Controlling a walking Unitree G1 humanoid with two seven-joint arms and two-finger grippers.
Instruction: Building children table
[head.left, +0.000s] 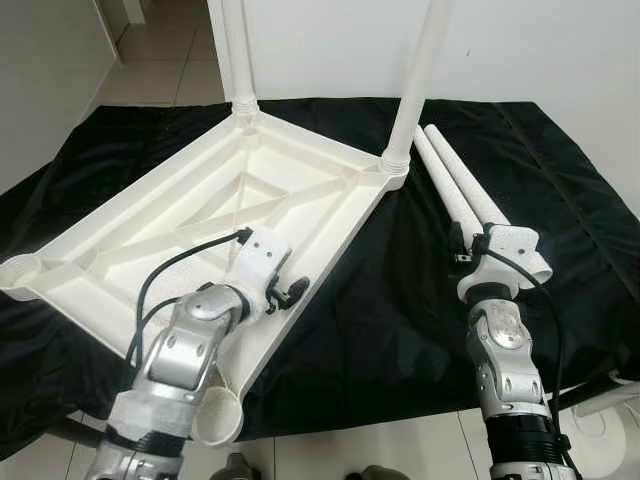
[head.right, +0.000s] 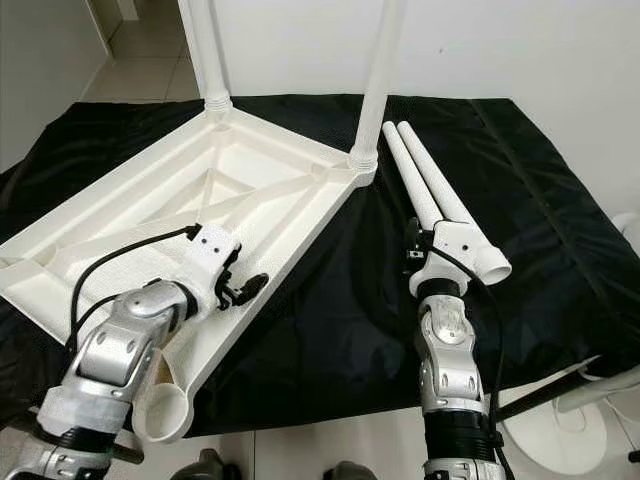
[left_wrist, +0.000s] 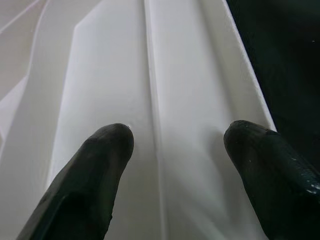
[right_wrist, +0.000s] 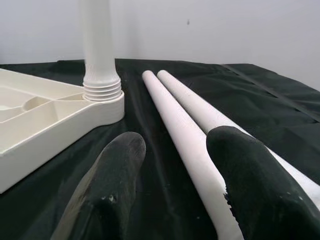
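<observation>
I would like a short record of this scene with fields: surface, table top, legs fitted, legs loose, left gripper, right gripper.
surface: black cloth
table top: white table top, upside down on the cloth
legs fitted: two upright legs, far-left leg and far-right leg, in the far corner sockets
legs loose: two loose legs lying side by side on the cloth, to the right of the table top
left gripper: left gripper open, over the table top's near right edge
right gripper: right gripper open, fingers either side of the nearer loose leg, not closed on it

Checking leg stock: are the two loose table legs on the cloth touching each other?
Touching. The right wrist view shows the two loose legs lying side by side on the black cloth, no gap visible between them.
</observation>
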